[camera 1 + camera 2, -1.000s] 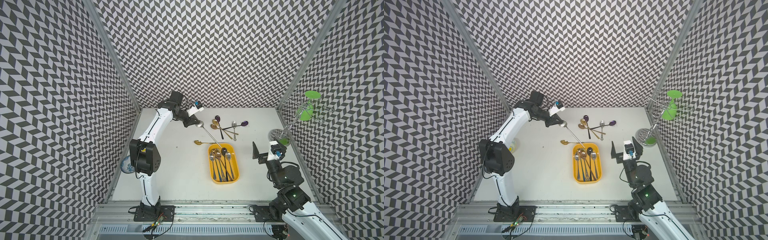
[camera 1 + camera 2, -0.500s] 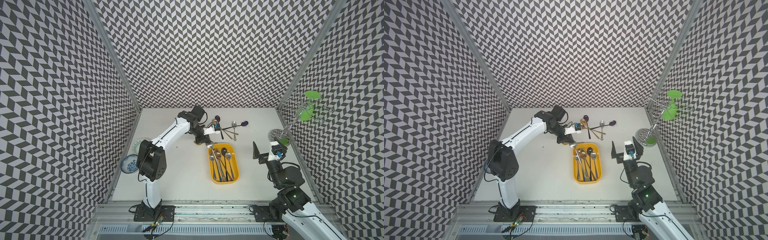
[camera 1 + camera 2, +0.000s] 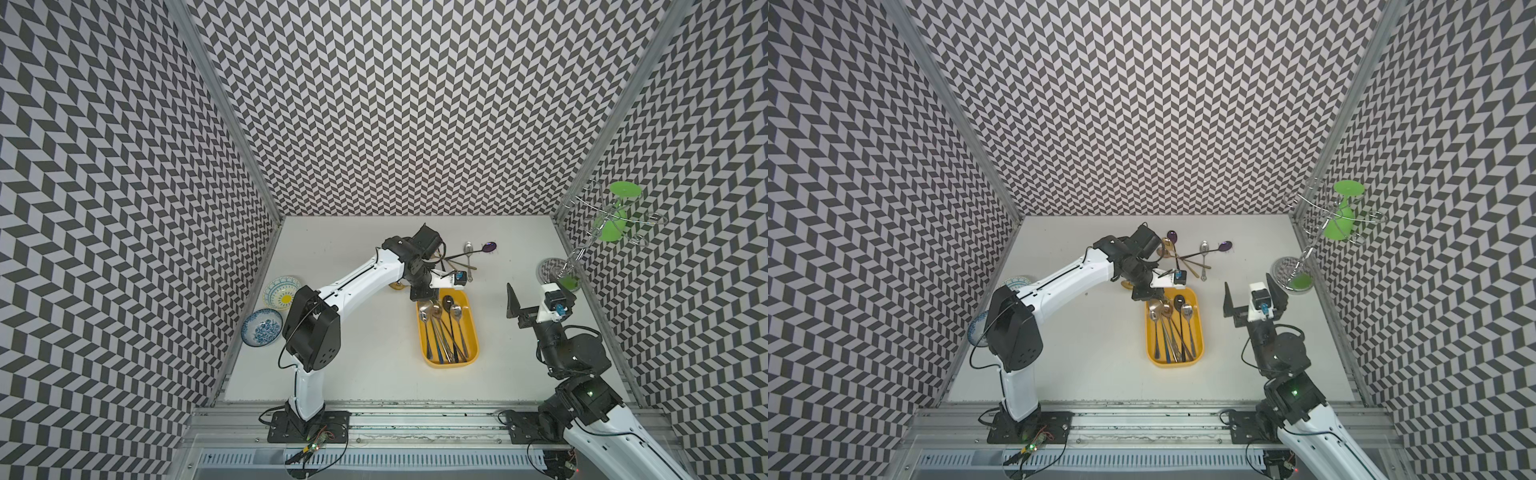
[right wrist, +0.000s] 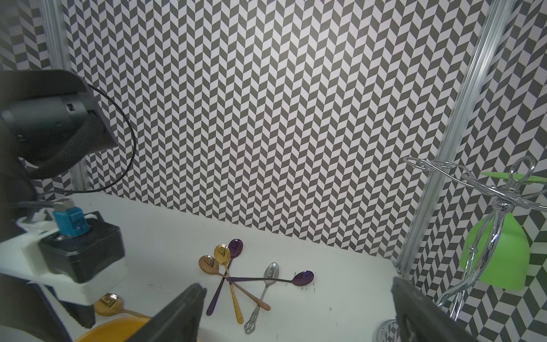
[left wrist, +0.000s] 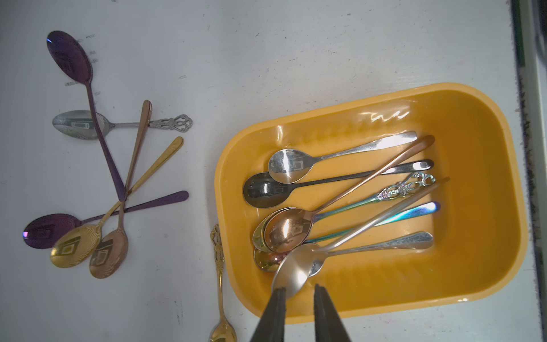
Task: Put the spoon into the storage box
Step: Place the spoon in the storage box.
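- Box [image 3: 451, 365] sits on table [image 3: 374, 365], with bare room at its 6 and 8 o'clock.
- Spoon [image 5: 296, 269] lies in box, handle across other spoons [image 5: 266, 189]; left gripper [image 5: 299, 291] has jaws parted at its bowl, pinching nothing.
- Right gripper [image 4: 296, 319] gapes empty at 3; loose spoons [image 5: 121, 192] at 12; gold spoon [image 5: 219, 266] beside rim at 11; plates [image 3: 262, 332] at 9; rack [image 4: 499, 225] at 2.
- Left arm [image 3: 361, 278] hides box's far end in both top views.

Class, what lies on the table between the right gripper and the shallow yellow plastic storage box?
Nothing: both top views show bare white table between the right gripper and the shallow yellow plastic storage box.
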